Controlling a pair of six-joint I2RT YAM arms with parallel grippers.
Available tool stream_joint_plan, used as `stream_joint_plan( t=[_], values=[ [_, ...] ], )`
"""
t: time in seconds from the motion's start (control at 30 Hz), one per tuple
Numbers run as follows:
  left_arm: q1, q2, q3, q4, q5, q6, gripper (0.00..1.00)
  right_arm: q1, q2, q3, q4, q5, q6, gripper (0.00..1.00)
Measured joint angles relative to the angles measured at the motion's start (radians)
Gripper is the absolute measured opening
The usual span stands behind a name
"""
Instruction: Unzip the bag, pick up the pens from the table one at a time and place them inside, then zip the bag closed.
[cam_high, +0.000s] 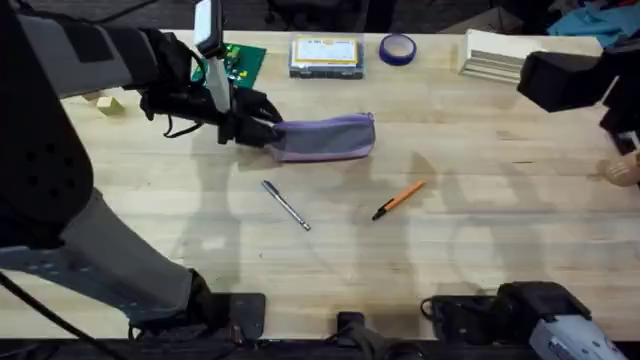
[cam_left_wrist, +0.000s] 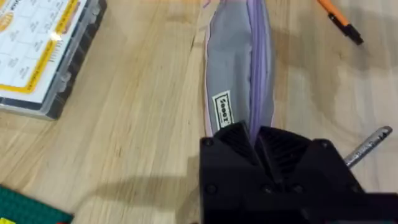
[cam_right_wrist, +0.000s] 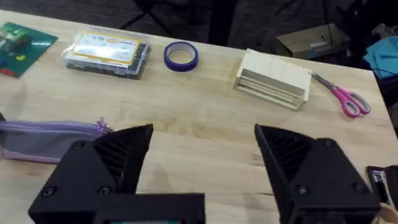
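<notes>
- Overhead: my left gripper (cam_high: 262, 127) sits at the left end of the bag (cam_high: 322, 136), fingers pinched together on that end. I read this as anchoring the bag.
- Bag lies on the surface (cam_high: 480, 210) in the far-middle zone, long axis running left-right, my left gripper on that axis line at its left end. If the zip has to travel, it travels along that axis, from the right end toward the left gripper.
- Silver pen (cam_high: 286, 205) lies nearer me than the bag, angled diagonally, apart from it. Orange pen (cam_high: 399, 199) lies right of it, also diagonal, tip toward me. Both on the surface, neither in the bag yet.
- My right arm is raised at the far right, well apart from the bag. Left arm is clearly the nearer one to the bag; orange pen is more on the right arm's side.
- Left wrist: gripper (cam_left_wrist: 256, 149) closed on the bag's end (cam_left_wrist: 239, 74), just past the small label. Zipper line runs straight away from the fingers; looks still zipped, judging by the tight seam. Clear plastic box (cam_left_wrist: 43, 56) off to one side, not touching.
- Right wrist: right gripper (cam_right_wrist: 202, 155) spread wide, holding nothing, hanging above the surface. Bag's right end with the tassel (cam_right_wrist: 53, 138) visible ahead. Tape roll (cam_right_wrist: 181, 55), wood block (cam_right_wrist: 274, 78), scissors (cam_right_wrist: 342, 97) beyond, all irrelevant.
</notes>
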Motion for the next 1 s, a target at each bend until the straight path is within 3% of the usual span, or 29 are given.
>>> stream_joint_plan(
  t=[0.03, 0.1, 0.47, 0.67, 0.83, 1.0],
  values=[
    [-0.002, 0.0, 0.0, 0.001, -0.001, 0.0, 0.114, 0.0, 0.0, 0.0, 0.0, 0.0, 0.0, 0.998],
    [-0.005, 0.0, 0.0, 0.0, -0.002, 0.003, 0.049, 0.0, 0.0, 0.0, 0.0, 0.0, 0.0, 0.998],
    [-0.004, 0.0, 0.0, 0.001, -0.002, 0.003, 0.043, 0.0, 0.001, 0.0, 0.0, -0.054, 0.039, 0.998],
    [-0.004, 0.0, 0.0, 0.001, -0.002, 0.003, 0.043, 0.0, 0.056, 0.002, 0.0, -0.212, 0.056, 0.998],
    [-0.004, 0.0, 0.0, 0.001, -0.002, 0.003, 0.043, 0.01, 0.158, 0.002, 0.0, -0.373, 0.096, 0.998],
    [-0.004, 0.0, 0.0, 0.001, -0.001, 0.003, 0.043, 0.051, 0.272, 0.002, 0.002, -0.461, 0.173, 0.998]
  ],
)
